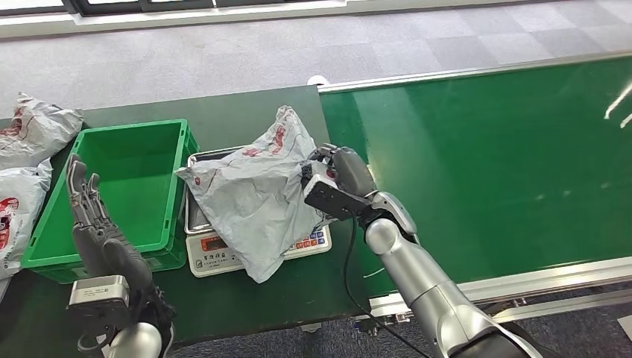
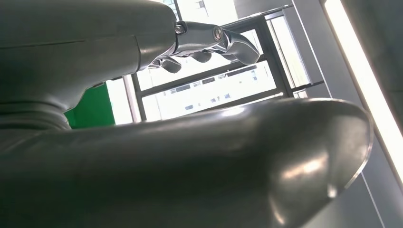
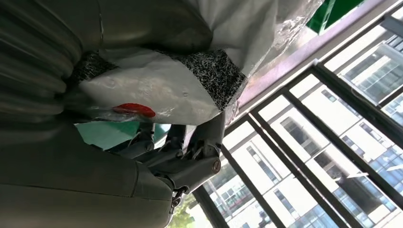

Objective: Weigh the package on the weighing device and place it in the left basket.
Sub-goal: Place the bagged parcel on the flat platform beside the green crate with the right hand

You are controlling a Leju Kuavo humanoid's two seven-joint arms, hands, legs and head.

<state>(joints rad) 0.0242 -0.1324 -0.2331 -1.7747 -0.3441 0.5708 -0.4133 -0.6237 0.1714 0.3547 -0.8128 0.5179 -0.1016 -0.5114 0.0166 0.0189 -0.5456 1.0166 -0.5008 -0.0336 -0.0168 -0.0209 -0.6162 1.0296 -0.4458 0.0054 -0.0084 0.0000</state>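
Observation:
A grey plastic-wrapped package (image 1: 257, 195) with red print lies across the white scale (image 1: 216, 255) and covers most of its steel pan. My right hand (image 1: 339, 177) touches the package's right edge, and the right wrist view shows the package (image 3: 190, 80) pressed against my fingers (image 3: 190, 156). The green basket (image 1: 52, 224) stands just left of the scale. My left hand (image 1: 93, 216) is raised over the basket's near left corner, fingers straight and apart, holding nothing; the left wrist view shows my fingers (image 2: 209, 42) against windows.
Two more wrapped packages (image 1: 30, 130) (image 1: 15, 216) lie at the table's left edge beside the basket. The green conveyor belt (image 1: 484, 164) runs to the right of the scale, with a metal rail (image 1: 522, 280) along its near side. A black cable (image 1: 349, 276) hangs by my right forearm.

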